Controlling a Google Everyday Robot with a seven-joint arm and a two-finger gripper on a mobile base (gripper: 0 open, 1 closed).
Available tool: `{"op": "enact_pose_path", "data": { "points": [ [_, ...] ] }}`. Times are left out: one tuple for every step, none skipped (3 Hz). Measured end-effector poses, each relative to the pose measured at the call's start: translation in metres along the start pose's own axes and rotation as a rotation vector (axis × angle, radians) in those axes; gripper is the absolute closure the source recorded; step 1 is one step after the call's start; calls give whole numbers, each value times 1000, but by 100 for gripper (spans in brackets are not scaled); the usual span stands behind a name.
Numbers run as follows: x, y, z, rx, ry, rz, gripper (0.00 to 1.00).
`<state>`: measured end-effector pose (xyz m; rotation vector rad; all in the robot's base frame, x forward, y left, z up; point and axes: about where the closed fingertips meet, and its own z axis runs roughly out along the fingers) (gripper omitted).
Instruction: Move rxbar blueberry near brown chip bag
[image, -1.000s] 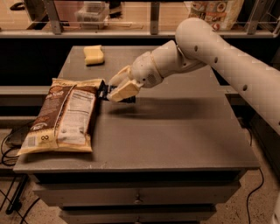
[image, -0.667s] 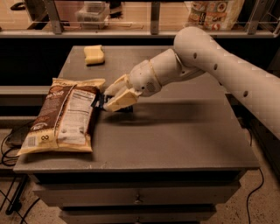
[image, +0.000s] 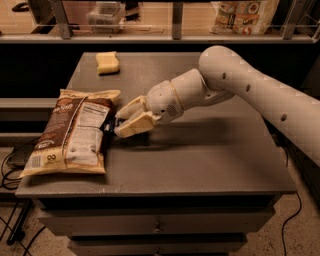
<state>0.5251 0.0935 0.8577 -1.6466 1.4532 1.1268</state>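
Note:
The brown chip bag (image: 72, 132) lies flat on the left part of the grey table (image: 210, 160), with its white nutrition label facing up. My gripper (image: 120, 122) is low over the table, right at the bag's right edge. It is letting go of the rxbar blueberry (image: 110, 124), a small dark bar sticking out of the fingertips and touching or nearly touching the bag's edge. Most of the bar is hidden by the fingers (image: 135, 125).
A pale yellow sponge (image: 107, 62) lies at the table's back left. Behind the table a shelf holds a white bag with red-orange pictures (image: 245, 15) and a clear container (image: 105, 12). Cables hang on the floor at the left (image: 10, 170).
My gripper has moved left and down with the bar, staying at the chip bag's right edge. The bag and sponge have not moved.

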Motion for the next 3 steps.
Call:
{"op": "enact_pose_path", "data": {
  "points": [
    [-1,1,2,-4,0,-1,13],
    [-1,1,4,-8,0,-2,0],
    [-1,1,4,-8,0,-2,0]
  ]
}}
